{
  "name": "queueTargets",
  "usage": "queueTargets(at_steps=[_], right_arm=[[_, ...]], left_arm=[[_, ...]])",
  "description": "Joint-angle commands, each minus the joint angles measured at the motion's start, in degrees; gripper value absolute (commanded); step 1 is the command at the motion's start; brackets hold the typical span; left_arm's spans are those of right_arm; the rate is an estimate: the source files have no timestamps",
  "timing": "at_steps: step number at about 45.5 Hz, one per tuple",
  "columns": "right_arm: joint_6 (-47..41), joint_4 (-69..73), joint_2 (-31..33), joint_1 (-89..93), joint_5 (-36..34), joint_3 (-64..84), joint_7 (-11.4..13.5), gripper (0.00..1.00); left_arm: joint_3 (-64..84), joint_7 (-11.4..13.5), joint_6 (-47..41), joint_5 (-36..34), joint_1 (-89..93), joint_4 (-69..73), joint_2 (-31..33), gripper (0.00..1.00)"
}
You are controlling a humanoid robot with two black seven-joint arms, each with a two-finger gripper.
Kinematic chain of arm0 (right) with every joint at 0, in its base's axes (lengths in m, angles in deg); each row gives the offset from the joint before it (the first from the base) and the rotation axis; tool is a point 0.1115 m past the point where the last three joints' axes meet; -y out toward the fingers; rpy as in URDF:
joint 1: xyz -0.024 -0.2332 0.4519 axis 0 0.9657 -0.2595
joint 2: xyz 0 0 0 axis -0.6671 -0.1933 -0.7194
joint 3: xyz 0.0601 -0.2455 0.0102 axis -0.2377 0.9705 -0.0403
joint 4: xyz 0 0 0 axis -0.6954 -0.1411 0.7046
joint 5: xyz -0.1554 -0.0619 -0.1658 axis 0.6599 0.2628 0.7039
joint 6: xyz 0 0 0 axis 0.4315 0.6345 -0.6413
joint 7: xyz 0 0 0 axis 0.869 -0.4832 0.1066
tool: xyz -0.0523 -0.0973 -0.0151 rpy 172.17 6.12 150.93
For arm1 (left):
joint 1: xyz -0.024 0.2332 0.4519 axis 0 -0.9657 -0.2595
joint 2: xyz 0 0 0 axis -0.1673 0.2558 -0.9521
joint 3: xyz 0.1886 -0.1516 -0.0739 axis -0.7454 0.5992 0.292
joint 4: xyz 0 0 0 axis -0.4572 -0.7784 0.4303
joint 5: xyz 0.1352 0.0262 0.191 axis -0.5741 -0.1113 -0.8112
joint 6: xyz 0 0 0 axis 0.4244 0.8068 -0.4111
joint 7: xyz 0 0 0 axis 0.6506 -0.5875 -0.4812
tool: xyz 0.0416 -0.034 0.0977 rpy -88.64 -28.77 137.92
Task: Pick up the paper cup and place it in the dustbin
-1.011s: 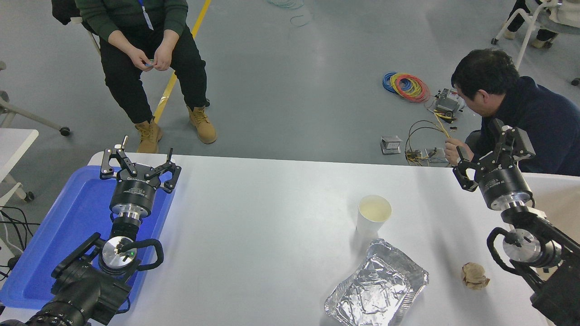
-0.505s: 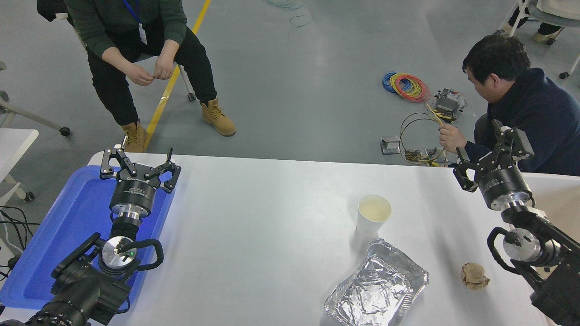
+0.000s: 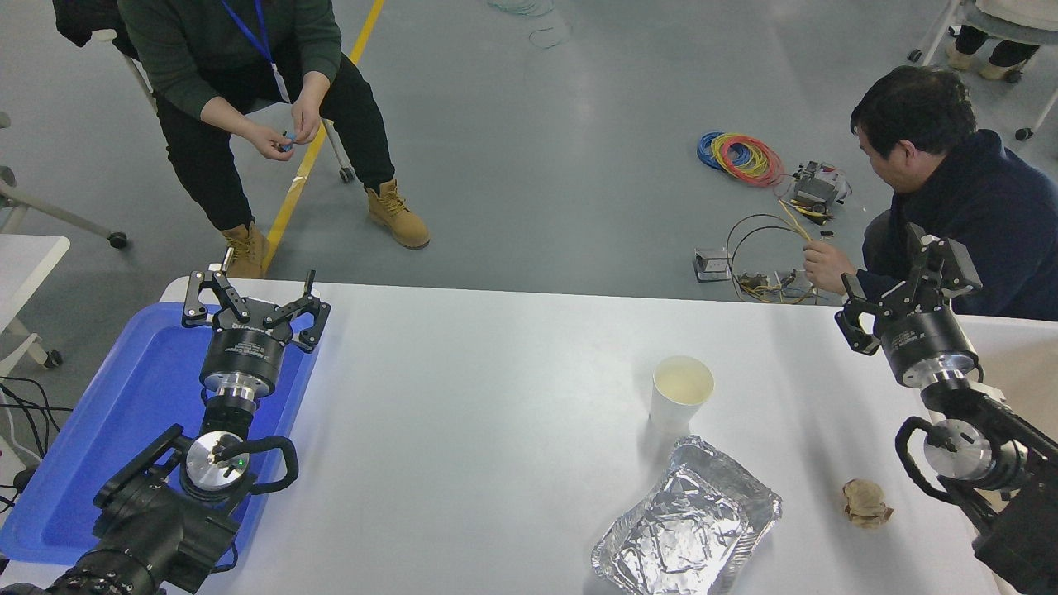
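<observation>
On the table (image 3: 496, 397), the paper cup (image 3: 679, 394) stands just behind the foil tray (image 3: 688, 522), paper ball (image 3: 865, 503) to their right.

The white paper cup (image 3: 681, 394) stands upright and empty on the table (image 3: 496, 397), just beyond the crumpled foil tray (image 3: 688, 522).
</observation>
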Motion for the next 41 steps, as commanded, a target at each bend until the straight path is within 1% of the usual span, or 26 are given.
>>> queueTargets(at_steps=[1,7,12,16,20,25,28,30,36,38,41], right_arm=[[0.59,-0.18,0.86,-1.60,0.00,3.79,0.00,1.00],[0.94,-0.36,4.98,-5.38,-0.09,8.44,0.17,1.00],[1.03,-0.36,10.26,-12.14,-0.09,17.40,0.53,1.00],[0.94,-0.27,13.95,-18.38,-0.09,27.50,0.79,1.00],[0.68,-0.09,16.33,-26.46,-0.09,40.06,1.14,1.00],[-0.20,0.35,18.09,-37.27,-0.17,56.76,2.81,1.00],[-0.38,0.35,17.91,-42.81,-0.26,65.29,4.74,1.00],[-1.17,0.26,17.56,-46.24,-0.26,70.56,6.49,1.00],[-5.12,0.00,15.28,-55.82,-0.17,84.80,13.08,1.00],[-6.35,-0.09,14.23,-58.46,-0.09,89.03,15.02,1.00],[-8.28,-0.09,12.91,-62.24,0.35,94.65,17.22,1.00]], left_arm=[[0.07,0.01,0.00,0.00,0.00,0.00,-0.02,1.00],[-0.02,0.01,0.00,0.00,0.00,0.00,0.06,1.00],[-0.02,0.01,0.00,0.00,0.00,0.00,-0.02,1.00],[-0.02,0.01,0.00,0.00,0.00,0.00,-0.02,1.00],[-0.02,0.01,0.00,0.00,0.00,0.00,0.06,1.00],[-0.02,0.01,0.00,0.00,0.00,0.00,-0.02,1.00],[-0.02,0.01,0.00,0.00,0.00,0.00,-0.02,1.00],[-0.02,0.01,0.00,0.00,0.00,0.00,-0.02,1.00],[-0.02,-0.08,0.00,0.00,0.00,0.00,-0.02,1.00],[-0.02,-0.08,0.00,0.00,0.00,0.00,0.07,1.00],[-0.02,0.01,0.00,0.00,0.00,0.00,0.07,1.00]])
